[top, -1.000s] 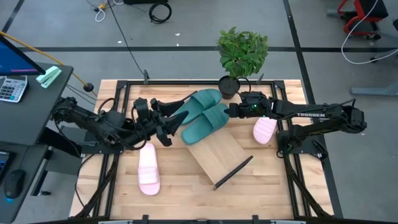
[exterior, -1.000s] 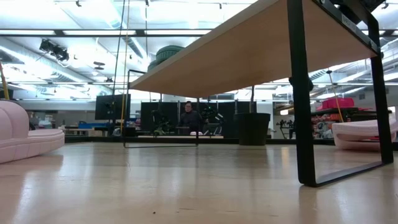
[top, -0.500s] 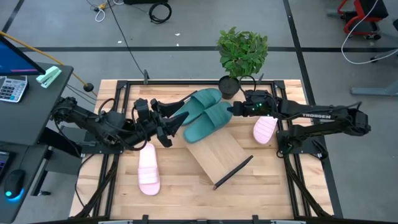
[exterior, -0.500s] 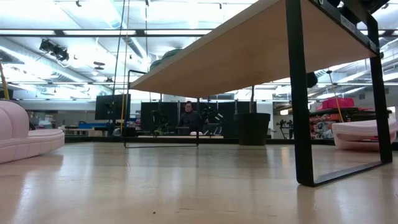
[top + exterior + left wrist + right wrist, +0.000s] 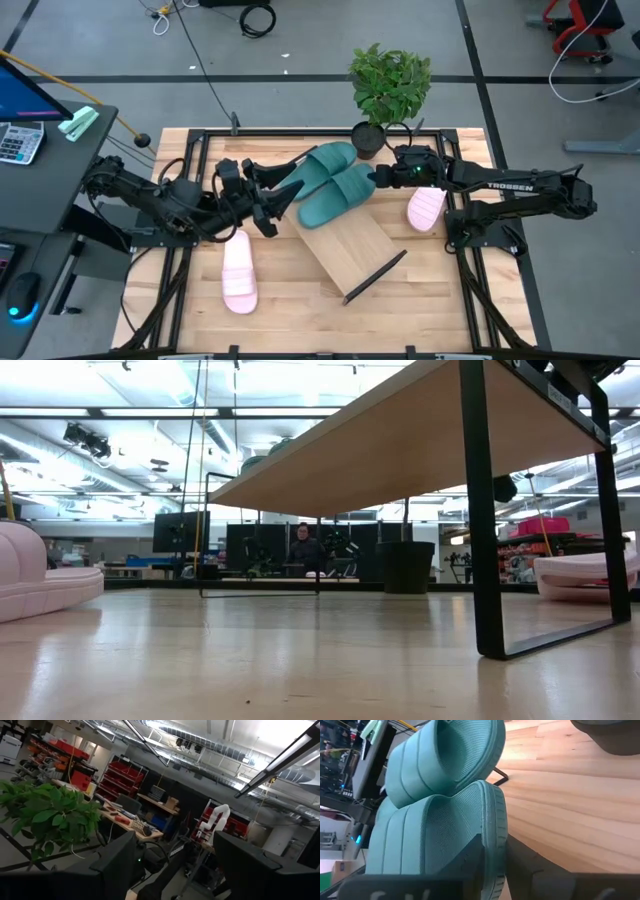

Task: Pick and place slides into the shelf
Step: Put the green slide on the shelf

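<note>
Here, my right gripper (image 5: 381,177) is clamped on the edge of the nearer teal slide (image 5: 334,196), one finger (image 5: 470,857) pressed inside against its ribbed footbed, the other outside the rim. That slide lies on the upper end of the shelf (image 5: 350,250), side by side with and touching the second teal slide (image 5: 320,166). The shelf sits at a slant across the slatted wooden tabletop (image 5: 400,300), its black end bar (image 5: 375,272) toward the front.

My left gripper (image 5: 292,188) reaches in from the other side, fingers spread apart around nothing, just beside the teal pair. One pink slide (image 5: 239,273) lies flat on the tabletop below my left arm; the other pink slide (image 5: 426,209) lies just beneath my right arm.

A potted plant (image 5: 388,85) stands at the far edge of the table. From table height the light wood grain runs smooth toward the room, with the shelf's pale underside (image 5: 400,450) overhead and its black leg (image 5: 485,510) planted close by. Beyond are dark monitors, red storage bins (image 5: 120,780) and a seated person (image 5: 305,550) under long ceiling lights.
</note>
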### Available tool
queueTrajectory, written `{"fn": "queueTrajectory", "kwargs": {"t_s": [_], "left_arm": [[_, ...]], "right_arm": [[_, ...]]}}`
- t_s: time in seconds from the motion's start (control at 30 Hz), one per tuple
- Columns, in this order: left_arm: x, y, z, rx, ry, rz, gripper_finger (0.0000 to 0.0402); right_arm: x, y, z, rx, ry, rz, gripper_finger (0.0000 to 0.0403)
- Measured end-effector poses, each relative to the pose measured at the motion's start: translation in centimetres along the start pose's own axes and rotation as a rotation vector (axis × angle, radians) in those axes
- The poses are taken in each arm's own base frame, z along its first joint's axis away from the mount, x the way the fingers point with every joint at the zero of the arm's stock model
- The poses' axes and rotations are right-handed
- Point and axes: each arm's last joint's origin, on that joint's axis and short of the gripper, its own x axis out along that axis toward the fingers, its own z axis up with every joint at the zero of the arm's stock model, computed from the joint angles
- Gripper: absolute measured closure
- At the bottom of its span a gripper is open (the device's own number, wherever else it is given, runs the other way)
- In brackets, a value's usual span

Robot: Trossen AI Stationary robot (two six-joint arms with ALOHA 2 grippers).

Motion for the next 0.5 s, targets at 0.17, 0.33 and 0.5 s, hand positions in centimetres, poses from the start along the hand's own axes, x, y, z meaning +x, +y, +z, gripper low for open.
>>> {"fn": "queueTrajectory", "kwargs": {"t_s": [0.17, 0.33, 0.5], "left_arm": [[0.0, 0.2, -0.4, 0.038, 0.026, 0.025, 0.0132], [0.0, 0.2, -0.5, 0.047, 0.033, 0.028, 0.0133], [0.0, 0.2, -0.6, 0.056, 0.04, 0.03, 0.0144]], "right_arm": [[-0.1, -0.3, -0.2, -0.02, 0.018, -0.03, 0.0302], [-0.7, -0.1, -0.1, -0.029, 0.024, 0.002, 0.0249], [-1.7, 0.0, -0.1, -0.027, 0.049, 0.036, 0.0196]]}}
